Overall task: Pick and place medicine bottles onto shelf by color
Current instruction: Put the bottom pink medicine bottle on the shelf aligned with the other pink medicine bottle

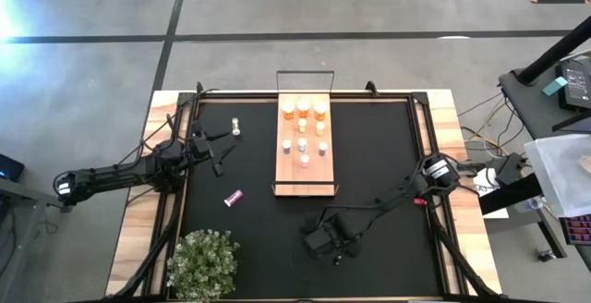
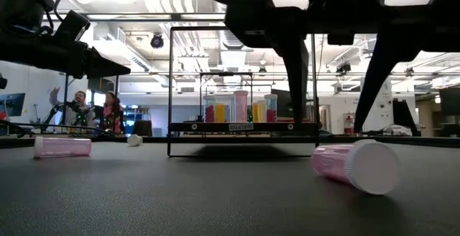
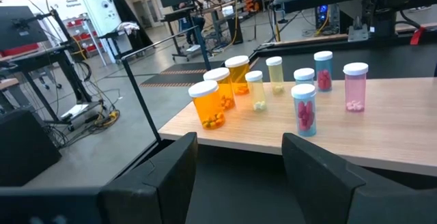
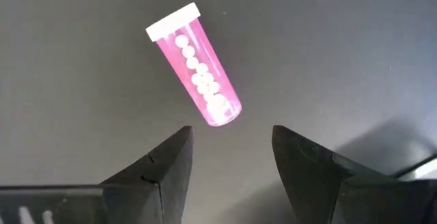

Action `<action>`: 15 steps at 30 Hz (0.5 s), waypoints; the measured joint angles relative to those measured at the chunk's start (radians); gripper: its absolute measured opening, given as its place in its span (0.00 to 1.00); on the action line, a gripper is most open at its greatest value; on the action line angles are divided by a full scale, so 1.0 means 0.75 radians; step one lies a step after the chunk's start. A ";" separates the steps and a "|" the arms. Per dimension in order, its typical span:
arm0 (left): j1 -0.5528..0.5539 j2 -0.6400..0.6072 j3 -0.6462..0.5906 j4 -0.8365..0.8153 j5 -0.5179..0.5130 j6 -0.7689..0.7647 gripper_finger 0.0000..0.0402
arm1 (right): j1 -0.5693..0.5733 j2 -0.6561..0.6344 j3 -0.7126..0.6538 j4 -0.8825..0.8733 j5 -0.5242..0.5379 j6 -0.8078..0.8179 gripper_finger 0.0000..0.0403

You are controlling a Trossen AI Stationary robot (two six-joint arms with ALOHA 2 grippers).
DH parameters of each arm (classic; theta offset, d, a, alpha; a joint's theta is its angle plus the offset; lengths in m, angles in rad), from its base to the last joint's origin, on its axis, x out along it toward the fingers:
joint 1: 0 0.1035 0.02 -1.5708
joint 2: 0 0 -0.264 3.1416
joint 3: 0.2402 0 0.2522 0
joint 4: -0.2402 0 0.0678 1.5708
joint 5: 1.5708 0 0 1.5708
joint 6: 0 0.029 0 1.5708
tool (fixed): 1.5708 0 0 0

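Right gripper (image 4: 229, 162) hangs low over the black mat (image 1: 388, 155) at about five o'clock on the table, its two dark fingers standing apart and empty. Just beyond their tips lies a slim pink bottle (image 4: 194, 67) on its side, white cap pointing away, white pills visible through the wall. The fingers straddle nothing yet; the bottle lies slantwise to the gap, so I judge the wrist would need to turn or advance before closing across the barrel rather than the cap.

Left gripper (image 3: 239, 176) sits at nine o'clock, also parted and carrying nothing, aimed toward the shelf (image 1: 309, 181). From its wrist camera the wooden board shows three amber bottles (image 3: 212, 104) grouped at one end, pale yellowish ones (image 3: 257, 91) beside them, and blue ones with red pills and a single pink one further along: like colours stand together, which is what the sorting calls for.

Two bottles lie loose on the mat besides the one under the right arm: a pink bottle on its side (image 1: 233, 196) at nine o'clock and a small pale bottle (image 1: 237, 126) at ten o'clock, near the left arm. A potted plant (image 1: 203, 261) stands at the seven o'clock corner, clear of the work. Lying bottles can roll when nudged, so a square pinch matters here.
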 joint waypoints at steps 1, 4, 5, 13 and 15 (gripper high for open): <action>0.000 0.000 0.000 0.000 0.000 0.000 0.49 | 0.000 0.001 0.000 0.001 0.000 -0.025 0.48; 0.000 -0.001 0.000 0.000 0.000 0.000 0.49 | 0.004 0.010 0.001 0.009 -0.002 -0.080 0.48; 0.000 -0.002 0.000 0.000 0.000 0.000 0.49 | 0.006 0.014 0.001 0.010 -0.006 -0.091 0.48; 0.000 0.000 0.000 0.000 0.000 0.000 0.49 | 0.028 0.019 -0.001 0.046 -0.158 -0.113 0.48; 0.000 -0.001 0.000 0.000 0.000 0.000 0.49 | 0.030 0.019 -0.001 0.084 -0.169 -0.115 0.48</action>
